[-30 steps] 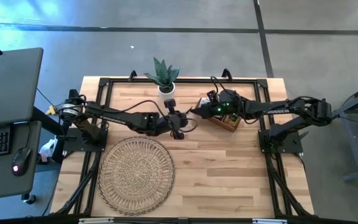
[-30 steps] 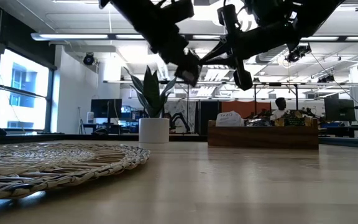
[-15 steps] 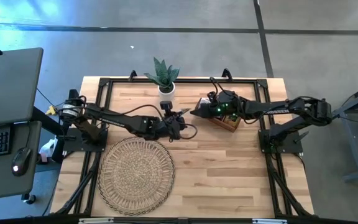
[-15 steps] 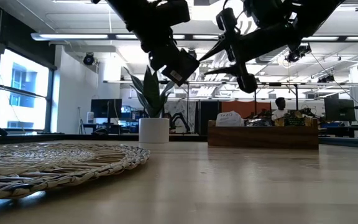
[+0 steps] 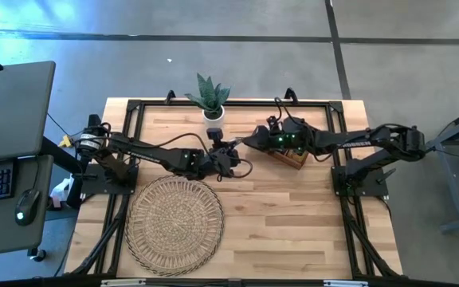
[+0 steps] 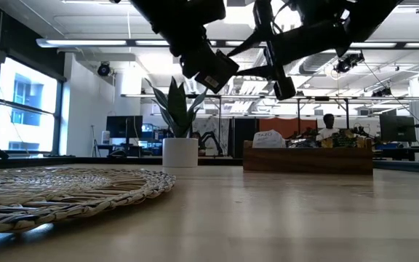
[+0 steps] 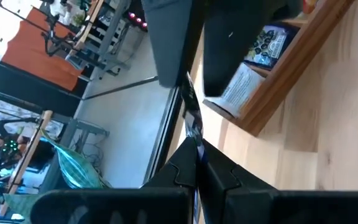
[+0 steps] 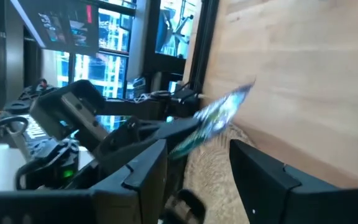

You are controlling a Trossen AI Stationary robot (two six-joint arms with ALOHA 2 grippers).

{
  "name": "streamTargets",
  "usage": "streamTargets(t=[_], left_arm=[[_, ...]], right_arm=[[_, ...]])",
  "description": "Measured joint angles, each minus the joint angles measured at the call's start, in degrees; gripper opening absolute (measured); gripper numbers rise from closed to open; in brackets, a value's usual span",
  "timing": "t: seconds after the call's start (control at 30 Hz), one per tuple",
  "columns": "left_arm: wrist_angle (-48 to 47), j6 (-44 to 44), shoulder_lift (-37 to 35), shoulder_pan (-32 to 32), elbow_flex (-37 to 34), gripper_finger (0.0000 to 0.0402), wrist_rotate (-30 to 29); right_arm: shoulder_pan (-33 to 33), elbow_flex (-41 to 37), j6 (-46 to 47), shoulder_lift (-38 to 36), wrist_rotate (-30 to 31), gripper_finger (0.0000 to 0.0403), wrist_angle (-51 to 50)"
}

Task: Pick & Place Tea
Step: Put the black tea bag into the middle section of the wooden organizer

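While your left tool pinches a green tea sachet above the table and your right tool gapes empty, the woven mat lies bare and other sachets wait in the wooden tray.

One woven mat, one plant

Counter: light wood grain. Woven mat: tan, concentric weave. Tray: brown wood. Sachet: blue-green print. Plant pot: white.
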Motion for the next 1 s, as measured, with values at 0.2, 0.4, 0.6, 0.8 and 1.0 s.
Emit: streamTargets(t=[0.2,0.4,0.6,0.8,1.0], left_arm=[[-0.44,1.98,0.0,0.0,0.0,0.0,-1.46],[0.3,2.36,0.0,0.0,0.0,0.0,-1.22],[0.32,2.38,0.0,0.0,0.0,0.0,-1.1],[0.2,2.49,0.0,0.0,0.01,0.0,-1.1],[1.53,4.12,2.0,-0.04,0.09,0.0,-2.25]], right_arm=[[1.77,0.0,4.62,0.0,1.07,0.0172,1.27],[1.82,0.0,4.99,0.16,4.76,0.0172,1.73],[1.77,0.0,6.87,2.6,3.47,0.0172,2.27],[1.47,0.0,7.34,3.91,4.53,0.0167,5.29],[1.46,0.02,7.38,3.72,4.03,0.0149,10.11]])
